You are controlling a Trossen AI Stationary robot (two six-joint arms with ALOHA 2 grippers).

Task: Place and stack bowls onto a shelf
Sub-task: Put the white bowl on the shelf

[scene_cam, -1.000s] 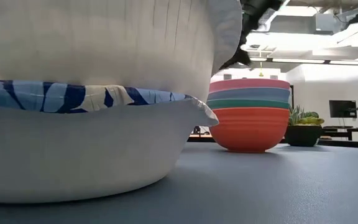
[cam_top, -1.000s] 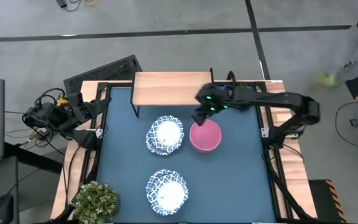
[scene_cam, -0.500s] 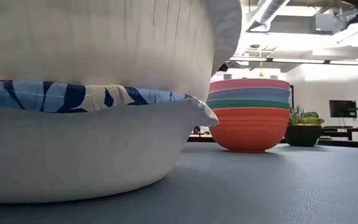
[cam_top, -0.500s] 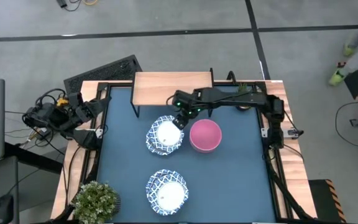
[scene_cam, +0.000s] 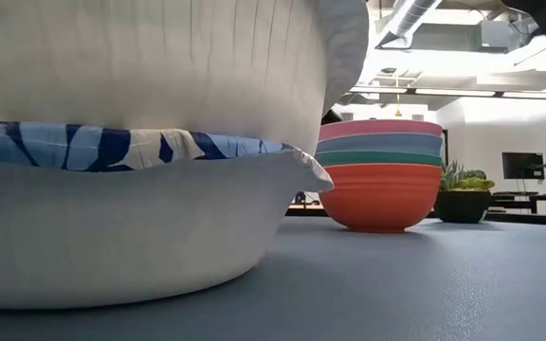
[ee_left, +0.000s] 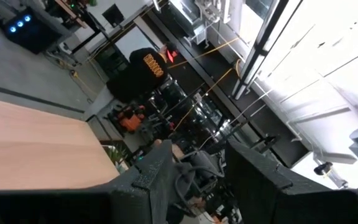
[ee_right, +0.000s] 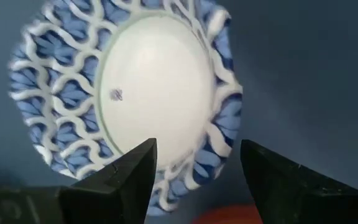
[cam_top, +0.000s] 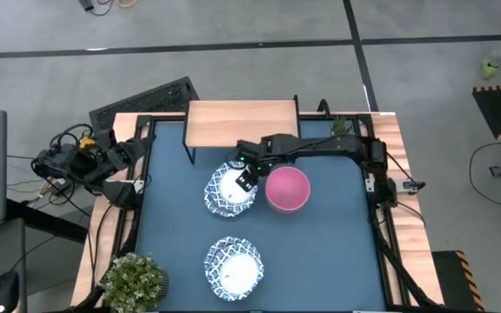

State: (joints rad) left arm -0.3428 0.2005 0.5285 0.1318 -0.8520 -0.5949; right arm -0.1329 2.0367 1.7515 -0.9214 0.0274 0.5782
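Tabletop (cam_top: 320, 252): right hand (cam_top: 243, 180) over bowl (cam_top: 230, 189)

Near patterned bowl (scene_cam: 131, 189) cropped, filling low view

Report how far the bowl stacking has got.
Done: nothing; the shelf holds no bowls. In hand: the right claw hangs open over the rim of the patterned bowl beside the pink bowl, gripping nothing. Left: both patterned bowls, including the near one, and the coloured stack topped by the pink bowl. The left claw waits at the table's edge.
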